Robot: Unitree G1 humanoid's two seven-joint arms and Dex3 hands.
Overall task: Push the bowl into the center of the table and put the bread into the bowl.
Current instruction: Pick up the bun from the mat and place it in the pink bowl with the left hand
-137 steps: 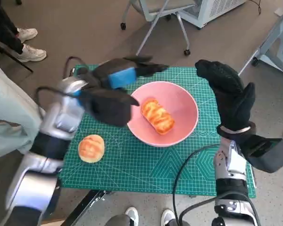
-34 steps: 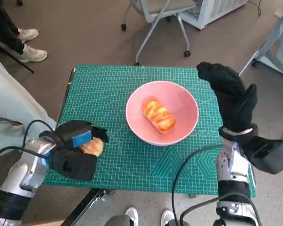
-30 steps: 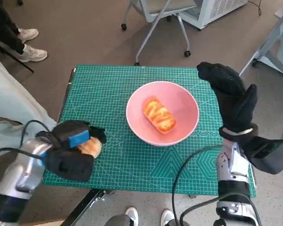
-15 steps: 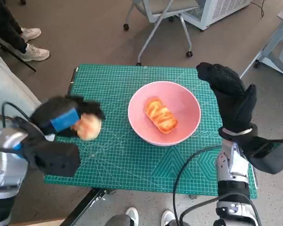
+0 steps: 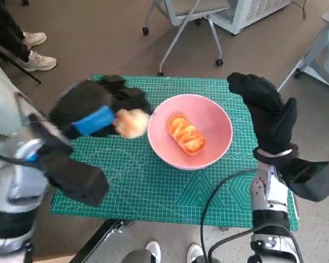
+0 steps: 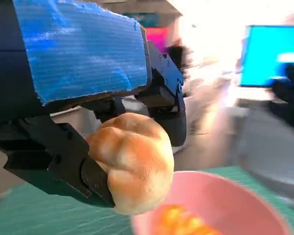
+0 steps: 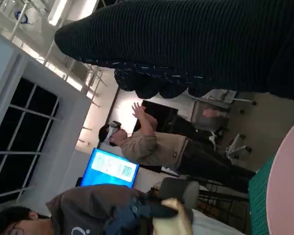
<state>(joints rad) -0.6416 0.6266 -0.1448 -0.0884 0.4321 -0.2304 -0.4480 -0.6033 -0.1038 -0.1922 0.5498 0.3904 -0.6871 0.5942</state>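
A pink bowl point(image 5: 208, 153) sits near the middle of the green mat with a glazed bread roll point(image 5: 184, 133) lying inside it. My left hand point(image 5: 101, 107) holds a round bread bun point(image 5: 131, 123) in the air just beside the bowl's left rim. In the left wrist view the bun point(image 6: 132, 164) sits between the black fingers point(image 6: 169, 105), above the bowl's pink rim point(image 6: 225, 193). My right hand point(image 5: 266, 112) hovers upright by the bowl's right side, fingers apart and holding nothing; its glove point(image 7: 196, 44) spans the top of the right wrist view.
The green cutting mat point(image 5: 148, 189) covers the small table. An office chair point(image 5: 181, 22) stands beyond the far edge. A person's shoes point(image 5: 35, 46) show at the upper left. People point(image 7: 152, 147) show in the right wrist view.
My left hand has lifted the bun from the mat's front left and carried it up and right to the bowl's left rim. The right hand and bowl have stayed put.
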